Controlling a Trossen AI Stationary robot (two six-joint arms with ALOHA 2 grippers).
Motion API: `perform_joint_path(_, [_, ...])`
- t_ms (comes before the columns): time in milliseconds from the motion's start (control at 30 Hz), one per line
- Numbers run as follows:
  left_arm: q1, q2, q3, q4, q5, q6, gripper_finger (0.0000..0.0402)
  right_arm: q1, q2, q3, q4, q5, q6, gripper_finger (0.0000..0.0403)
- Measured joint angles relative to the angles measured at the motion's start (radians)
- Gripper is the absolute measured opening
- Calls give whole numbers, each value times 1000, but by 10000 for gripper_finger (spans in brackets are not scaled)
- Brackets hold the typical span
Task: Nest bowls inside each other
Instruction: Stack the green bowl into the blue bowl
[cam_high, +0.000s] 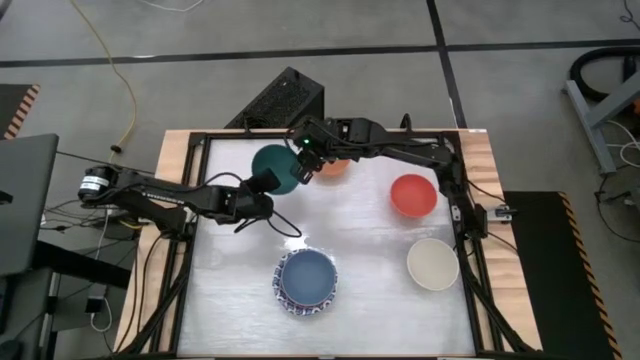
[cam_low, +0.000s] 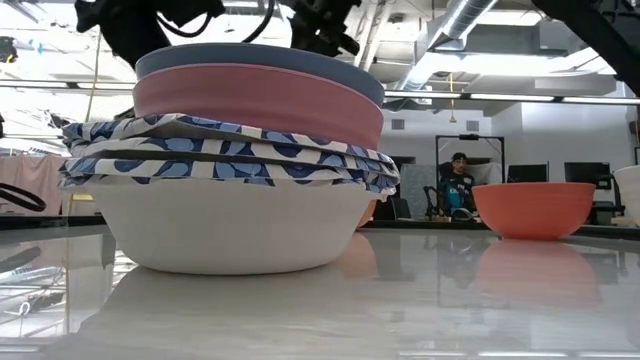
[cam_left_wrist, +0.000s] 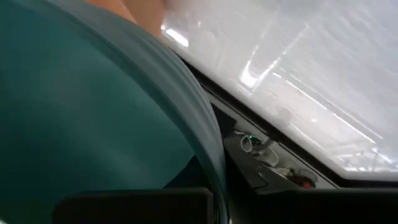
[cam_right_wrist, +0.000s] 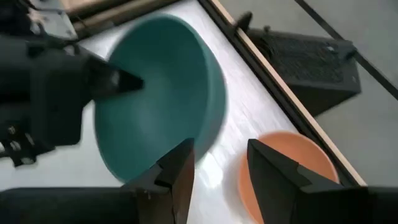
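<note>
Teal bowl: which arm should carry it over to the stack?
Left. The left gripper is shut on the teal bowl, holding it tilted at its rim. The right gripper is open, empty, beside the orange bowl. The stack sits nearer the left arm.

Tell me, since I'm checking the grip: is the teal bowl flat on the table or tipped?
Tipped. The teal bowl is held tilted off the table, its hollow facing mostly up, with the left end effector shut on its rim.

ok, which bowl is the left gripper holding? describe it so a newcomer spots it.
Look along the table's far edge, left of the orange bowl. The teal bowl there is tipped up, its rim pinched by the left gripper. It is the only teal one and the only one tilted.
</note>
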Motion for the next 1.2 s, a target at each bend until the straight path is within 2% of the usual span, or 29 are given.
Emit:
perform_joint_path(133, [0, 0, 0, 45, 11, 15, 0, -4, 14, -1, 12, -2, 4, 178])
perform_joint_path(433, [0, 0, 0, 114, 21, 104, 0, -12, 16, 1, 31, -11, 5, 238])
perform_joint_path(767, [2, -1, 0, 208, 10, 164, 0, -12, 46, 0, -34, -5, 8, 225])
perform_joint_path(900, [2, -1, 0, 236, 11, 189, 0, -9, 53, 2, -62, -5, 49, 192])
perform_joint_path(1000, [-1, 0, -1, 236, 20, 193, 0, -8, 56, 1, -95, -5, 75, 133])
perform_joint_path(1133, [-7, 0, 0, 244, 35, 179, 1, -15, 59, 1, -105, -1, 115, 33])
perform_joint_path(1200, [-11, 0, 0, 249, 72, 157, 3, -18, 62, 0, -112, -2, 115, 17])
